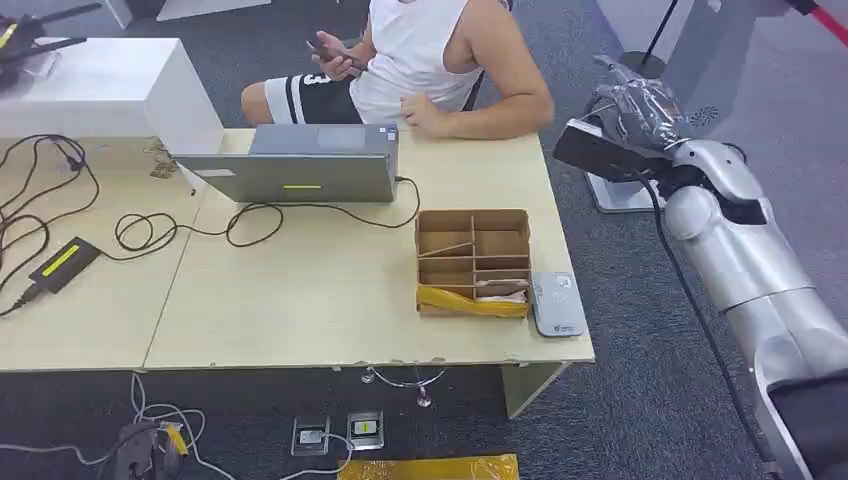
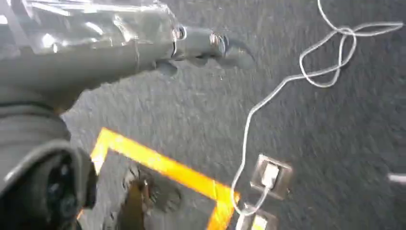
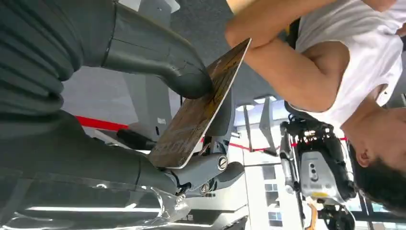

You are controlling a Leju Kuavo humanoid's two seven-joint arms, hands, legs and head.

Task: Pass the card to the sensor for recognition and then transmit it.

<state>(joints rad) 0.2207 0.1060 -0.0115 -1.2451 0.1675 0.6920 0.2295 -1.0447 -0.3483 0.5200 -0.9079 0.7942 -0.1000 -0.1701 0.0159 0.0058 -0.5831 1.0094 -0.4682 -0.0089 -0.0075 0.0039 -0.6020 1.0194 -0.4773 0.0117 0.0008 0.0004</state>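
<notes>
I see my right hand (image 3: 191,124) raised beyond the far right corner of the pale wooden table (image 1: 330,300), thumb and fingers clamped on the dark, worn rectangular card (image 3: 201,105), well apart from the grey flat sensor pad (image 1: 557,303) lying on that table beside the partitioned cardboard box (image 1: 472,260). My left hand (image 2: 143,48) hangs over carpet; whether it's closed I cannot tell.

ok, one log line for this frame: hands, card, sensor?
right robot hand: holds card, raised beyond table's right edge | left robot hand: hangs over floor, holds nothing | sensor: on table beside box
</notes>
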